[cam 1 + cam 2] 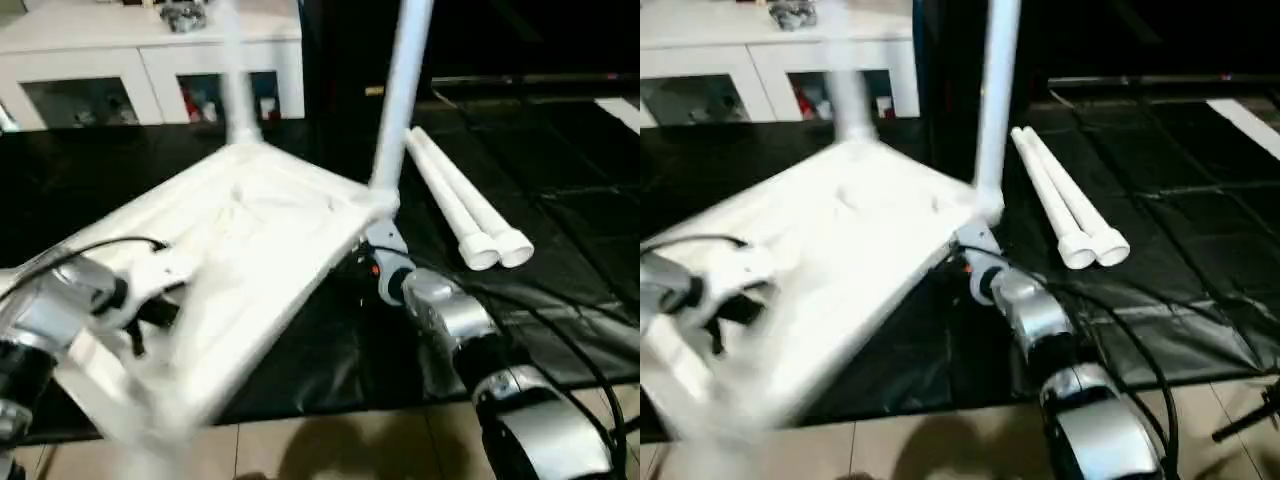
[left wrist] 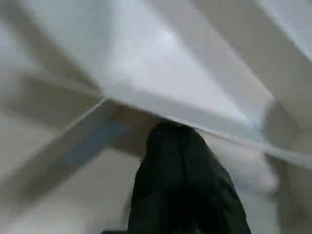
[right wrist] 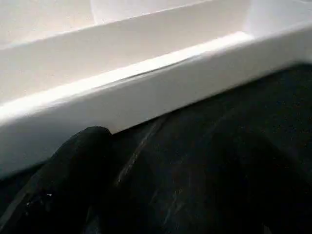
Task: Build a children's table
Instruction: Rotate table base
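Note:
The white table top (image 1: 250, 240) lies upside down and tilted over the black mat, ribbed underside up. Two white legs stand in its far corner sockets, one at the right corner (image 1: 400, 90) and one at the back corner (image 1: 238, 90). Two loose legs (image 1: 460, 205) lie side by side on the mat to the right. My left gripper (image 1: 150, 305) is at the top's near left edge, close against a rib of the underside (image 2: 161, 63). My right gripper (image 1: 375, 262) sits just under the rim (image 3: 146, 92) at the right corner, below the fitted leg.
A white glass-door cabinet (image 1: 150, 60) stands along the back left. The black mat (image 1: 560, 200) covers the work table around the work, with tiled floor (image 1: 330, 450) at its near edge. Black cables run along my right forearm (image 1: 470, 330).

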Tool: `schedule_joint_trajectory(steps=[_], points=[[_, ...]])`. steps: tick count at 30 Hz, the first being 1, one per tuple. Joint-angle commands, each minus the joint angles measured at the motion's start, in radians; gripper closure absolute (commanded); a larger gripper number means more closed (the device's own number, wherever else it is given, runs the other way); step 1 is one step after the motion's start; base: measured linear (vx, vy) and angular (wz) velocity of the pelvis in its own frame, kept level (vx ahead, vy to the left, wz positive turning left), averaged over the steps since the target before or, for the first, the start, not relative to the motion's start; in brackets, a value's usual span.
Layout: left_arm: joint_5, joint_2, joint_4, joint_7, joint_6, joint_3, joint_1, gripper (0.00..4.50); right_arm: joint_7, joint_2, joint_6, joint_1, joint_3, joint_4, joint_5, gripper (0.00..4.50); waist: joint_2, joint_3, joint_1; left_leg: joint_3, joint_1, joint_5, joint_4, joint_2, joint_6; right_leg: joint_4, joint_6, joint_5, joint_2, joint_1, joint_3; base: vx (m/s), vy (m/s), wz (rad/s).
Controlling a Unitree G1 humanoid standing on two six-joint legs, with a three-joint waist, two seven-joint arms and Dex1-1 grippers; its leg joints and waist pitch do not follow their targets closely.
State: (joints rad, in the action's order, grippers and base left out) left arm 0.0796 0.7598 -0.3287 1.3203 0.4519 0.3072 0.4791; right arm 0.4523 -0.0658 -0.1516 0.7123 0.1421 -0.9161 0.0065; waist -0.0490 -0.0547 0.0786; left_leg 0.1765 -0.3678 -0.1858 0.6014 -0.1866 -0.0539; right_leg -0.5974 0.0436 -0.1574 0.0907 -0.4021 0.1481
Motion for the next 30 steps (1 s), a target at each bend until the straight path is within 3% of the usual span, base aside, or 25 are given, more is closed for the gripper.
schedule_joint_trajectory(steps=[1, 3, 5, 7, 11, 13, 14, 15, 19, 20, 21, 22, 23, 25, 26, 28, 30], points=[[-0.045, -0.032, 0.048, 0.022, -0.012, 0.006, 0.008, 4.45, 0.009, 0.04, 0.02, 0.039, 0.004, -0.004, 0.012, 0.0, -0.018, 0.07, 0.0, -0.026, 0.014, -0.285, -0.08, -0.054, -0.027, 0.061, 0.193, -0.249, 0.086, 0.055, -0.082, 0.0, 0.0, 0.0], [-0.028, -0.062, 0.024, -0.016, -0.039, 0.006, 0.025, 4.45, 0.01, 0.043, 0.026, 0.047, 0.002, -0.013, 0.011, 0.0, -0.017, 0.071, -0.003, -0.027, 0.015, -0.286, -0.079, -0.053, -0.026, 0.063, 0.186, -0.258, 0.084, 0.057, -0.08, 0.0, 0.0, 0.0], [0.037, -0.136, -0.102, -0.164, -0.13, -0.002, 0.089, 4.45, 0.01, 0.046, 0.04, 0.06, -0.001, -0.029, 0.01, 0.0, -0.016, 0.07, -0.007, -0.025, 0.016, -0.296, -0.076, -0.046, -0.022, 0.07, 0.174, -0.277, 0.077, 0.055, -0.078, 0.0, 0.0, 0.0], [0.05, -0.157, -0.137, -0.211, -0.143, -0.006, 0.11, 4.45, 0.009, 0.046, 0.048, 0.065, -0.003, -0.037, 0.008, 0.0, -0.015, 0.072, -0.003, -0.027, 0.017, -0.294, -0.077, -0.05, -0.024, 0.069, 0.167, -0.285, 0.083, 0.057, -0.078, 0.0, 0.0, 0.0], [0.094, -0.265, -0.316, -0.458, -0.209, -0.024, 0.233, 4.45, -0.004, 0.032, 0.085, 0.086, -0.019, -0.059, 0.0, 0.0, -0.013, 0.074, 0.002, -0.026, 0.015, -0.275, -0.073, -0.047, -0.015, 0.073, 0.143, -0.303, 0.081, 0.058, -0.075, 0.0, 0.0, 0.0], [0.099, -0.274, -0.331, -0.483, -0.216, -0.023, 0.245, 4.45, -0.006, 0.031, 0.09, 0.088, -0.022, -0.061, -0.002, 0.0, -0.011, 0.076, 0.005, -0.025, 0.017, -0.268, -0.071, -0.046, -0.01, 0.076, 0.138, -0.303, 0.081, 0.056, -0.074, 0.0, 0.0, 0.0], [0.105, -0.295, -0.37, -0.53, -0.231, -0.024, 0.271, 4.45, -0.016, 0.025, 0.097, 0.092, -0.029, -0.06, -0.002, 0.0, -0.01, 0.076, 0.009, -0.026, 0.01, -0.25, -0.073, -0.05, -0.002, 0.072, 0.149, -0.272, 0.081, 0.058, -0.074, 0.0, 0.0, 0.0], [0.11, -0.32, -0.415, -0.57, -0.253, -0.026, 0.297, 4.45, -0.027, 0.017, 0.105, 0.098, -0.039, -0.062, -0.002, 0.0, -0.013, 0.079, 0.011, -0.025, 0.015, -0.246, -0.069, -0.049, 0.0, 0.073, 0.153, -0.253, 0.08, 0.054, -0.074, 0.0, 0.0, 0.0], [0.144, -0.376, -0.557, -0.701, -0.326, -0.025, 0.363, 4.45, -0.054, -0.01, 0.116, 0.117, -0.063, -0.072, 0.001, 0.0, -0.01, 0.084, 0.015, -0.025, 0.01, -0.202, -0.067, -0.05, 0.009, 0.06, 0.173, -0.171, 0.078, 0.058, -0.074, 0.0, 0.0, 0.0], [0.155, -0.386, -0.589, -0.733, -0.343, -0.021, 0.377, 4.45, -0.059, -0.017, 0.11, 0.121, -0.068, -0.074, 0.002, 0.0, -0.021, 0.086, 0.015, -0.027, 0.007, -0.186, -0.064, -0.047, 0.014, 0.055, 0.176, -0.126, 0.077, 0.063, -0.072, 0.0, 0.0, 0.0], [0.156, -0.4, -0.619, -0.768, -0.362, -0.029, 0.391, 4.45, -0.072, -0.03, 0.109, 0.126, -0.075, -0.08, 0.0, 0.0, -0.019, 0.087, 0.014, -0.027, 0.005, -0.178, -0.063, -0.047, 0.021, 0.054, 0.18, -0.106, 0.079, 0.065, -0.072, 0.0, 0.0, 0.0], [0.155, -0.401, -0.622, -0.771, -0.364, -0.031, 0.393, 4.45, -0.072, -0.032, 0.106, 0.127, -0.079, -0.08, 0.003, 0.0, -0.015, 0.087, 0.012, -0.025, 0.004, -0.176, -0.062, -0.044, 0.025, 0.056, 0.181, -0.104, 0.077, 0.066, -0.071, 0.0, 0.0, 0.0], [0.144, -0.415, -0.64, -0.792, -0.384, -0.042, 0.406, 4.45, -0.067, -0.046, 0.081, 0.132, -0.109, -0.076, 0.028, 0.0, -0.02, 0.088, 0.012, -0.025, 0.003, -0.175, -0.059, -0.043, 0.035, 0.057, 0.188, -0.099, 0.08, 0.069, -0.069, 0.0, 0.0, 0.0], [0.11, -0.418, -0.617, -0.76, -0.382, -0.066, 0.402, 4.45, -0.111, -0.072, 0.049, 0.143, -0.116, -0.076, 0.013, 0.0, -0.018, 0.088, 0.013, -0.024, 0.003, -0.178, -0.059, -0.044, 0.038, 0.059, 0.189, -0.104, 0.08, 0.07, -0.069, 0.0, 0.0, 0.0], [0.094, -0.416, -0.597, -0.738, -0.379, -0.075, 0.396, 4.45, -0.131, -0.084, 0.045, 0.147, -0.117, -0.075, 0.006, 0.0, -0.022, 0.089, 0.017, -0.025, 0.004, -0.162, -0.058, -0.046, 0.035, 0.056, 0.202, -0.108, 0.083, 0.069, -0.068, 0.0, 0.0, 0.0], [0.076, -0.405, -0.56, -0.713, -0.381, -0.087, 0.381, 4.45, -0.144, -0.092, 0.038, 0.162, -0.154, -0.082, 0.037, 0.0, -0.02, 0.087, 0.014, -0.025, 0.005, -0.182, -0.059, -0.047, 0.033, 0.058, 0.202, -0.126, 0.082, 0.068, -0.067, 0.0, 0.0, 0.0], [0.056, -0.397, -0.518, -0.688, -0.374, -0.101, 0.367, 4.45, -0.157, -0.11, 0.036, 0.175, -0.144, -0.093, 0.018, 0.0, -0.018, 0.084, 0.012, -0.022, 0.005, -0.199, -0.059, -0.046, 0.032, 0.061, 0.204, -0.16, 0.081, 0.066, -0.066, 0.0, 0.0, 0.0]])
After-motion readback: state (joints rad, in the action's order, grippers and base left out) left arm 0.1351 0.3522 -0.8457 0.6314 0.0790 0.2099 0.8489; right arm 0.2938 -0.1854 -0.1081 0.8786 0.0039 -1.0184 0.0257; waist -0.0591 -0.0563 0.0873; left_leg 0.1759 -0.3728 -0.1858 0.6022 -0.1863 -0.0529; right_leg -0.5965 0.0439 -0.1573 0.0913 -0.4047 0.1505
